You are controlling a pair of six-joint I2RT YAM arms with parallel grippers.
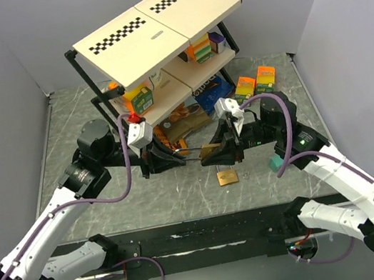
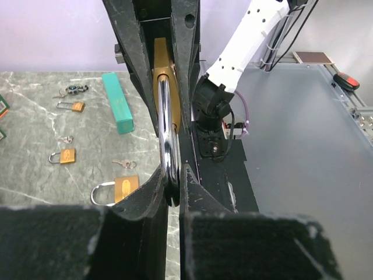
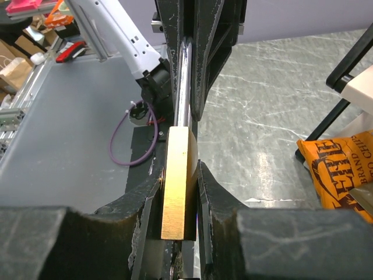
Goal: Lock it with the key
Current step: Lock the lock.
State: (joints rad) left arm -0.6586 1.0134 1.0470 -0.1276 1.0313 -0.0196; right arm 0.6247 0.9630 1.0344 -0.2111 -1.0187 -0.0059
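Note:
A brass padlock [image 1: 208, 151] hangs in the air between my two grippers. My left gripper [image 1: 188, 156] is shut on its steel shackle [image 2: 165, 134], with the brass body [image 2: 164, 58] beyond. My right gripper [image 1: 217, 155] is shut on the brass body [image 3: 178, 181], and the shackle [image 3: 183, 81] runs away into the left fingers [image 3: 201, 41]. In the left wrist view my left gripper [image 2: 173, 182] pinches the shackle's bend. In the right wrist view my right gripper [image 3: 180, 189] grips the body's flat sides. A small key [image 2: 124, 164] lies on the table. No key shows in the lock.
Three more padlocks [image 2: 115, 189] [image 2: 63, 156] [image 2: 71, 106] and other keys [image 2: 65, 140] lie on the marble table by a teal box [image 2: 118, 109]. One padlock [image 1: 227, 177] lies under the grippers. A shelf rack [image 1: 153, 30] with snack boxes stands behind, an orange chip bag [image 3: 338, 169] at its foot.

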